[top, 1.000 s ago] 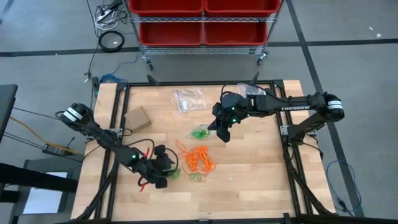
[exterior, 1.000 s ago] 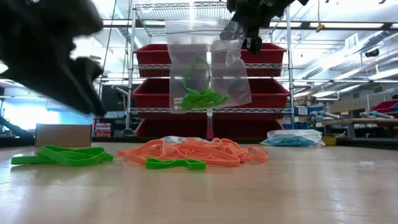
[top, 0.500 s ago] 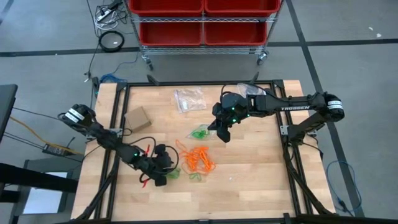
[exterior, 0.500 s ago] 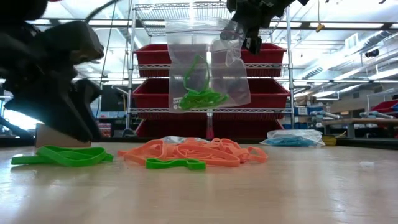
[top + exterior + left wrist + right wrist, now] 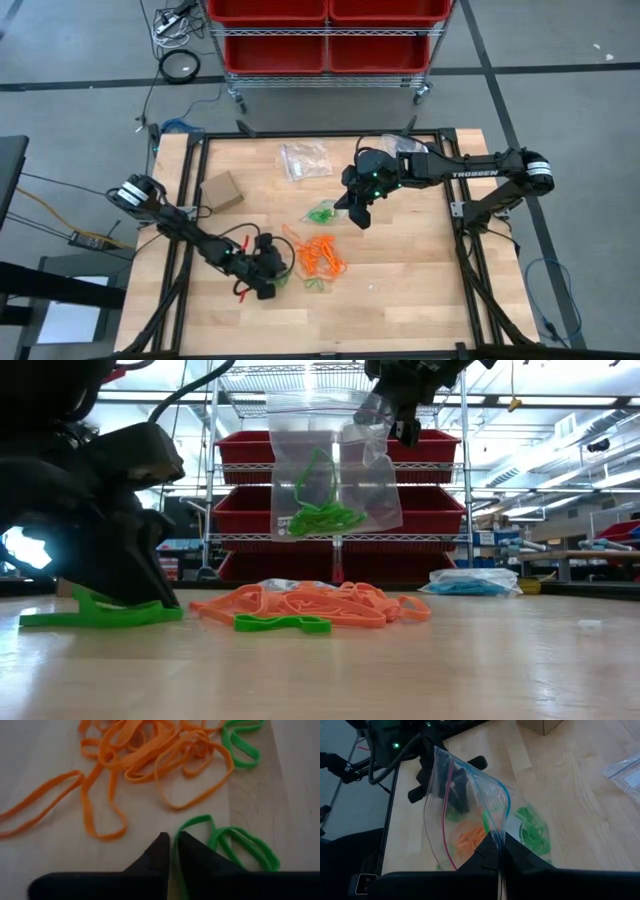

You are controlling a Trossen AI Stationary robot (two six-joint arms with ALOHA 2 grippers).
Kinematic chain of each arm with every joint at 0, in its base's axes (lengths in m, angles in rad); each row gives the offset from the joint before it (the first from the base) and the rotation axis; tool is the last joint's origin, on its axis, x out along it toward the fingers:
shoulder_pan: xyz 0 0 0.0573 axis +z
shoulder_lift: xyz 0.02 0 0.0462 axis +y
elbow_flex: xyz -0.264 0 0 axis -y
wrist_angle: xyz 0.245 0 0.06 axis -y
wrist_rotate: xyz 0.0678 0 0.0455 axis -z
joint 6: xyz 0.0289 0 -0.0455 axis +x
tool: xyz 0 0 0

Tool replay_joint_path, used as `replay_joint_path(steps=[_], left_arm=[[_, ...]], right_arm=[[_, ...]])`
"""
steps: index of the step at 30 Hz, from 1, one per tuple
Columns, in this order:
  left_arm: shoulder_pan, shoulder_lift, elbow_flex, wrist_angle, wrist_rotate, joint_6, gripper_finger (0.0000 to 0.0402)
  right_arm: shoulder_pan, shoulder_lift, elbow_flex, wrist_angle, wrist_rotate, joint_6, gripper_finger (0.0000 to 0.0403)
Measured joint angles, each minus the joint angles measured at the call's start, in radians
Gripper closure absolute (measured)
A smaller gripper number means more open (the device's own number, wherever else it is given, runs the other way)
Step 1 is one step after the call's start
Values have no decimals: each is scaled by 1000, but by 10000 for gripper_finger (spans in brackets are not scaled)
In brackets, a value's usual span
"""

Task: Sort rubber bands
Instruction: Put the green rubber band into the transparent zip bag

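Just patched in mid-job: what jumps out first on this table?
The right end effector holds a clear bag in the air over the table's middle, green bands inside it. Below it an orange tangle sprawls on the wood. The left end effector is down at the tangle's left edge, pinching a green loop.

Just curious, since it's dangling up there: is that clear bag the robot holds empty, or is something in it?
Not empty. The clear bag hanging from the right gripper has green rubber bands at its bottom.
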Motion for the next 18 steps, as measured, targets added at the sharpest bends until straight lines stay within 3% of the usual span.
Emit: replay_joint_path(steps=[3, 7, 11, 18], left_arm=[[0, 2, 30, -15, 8, 63, 391], [1, 6, 90, -84, 33, 121, 397], [-1, -17, 203, -268, 35, 181, 399], [-3, -61, 474, -661, -87, 303, 400]], right_arm=[[0, 0, 0, 0, 0, 0, 403], [0, 0, 0, 0, 0, 0, 403], [0, 0, 0, 0, -10, 0, 403], [0, 0, 0, 0, -16, 0, 403]])
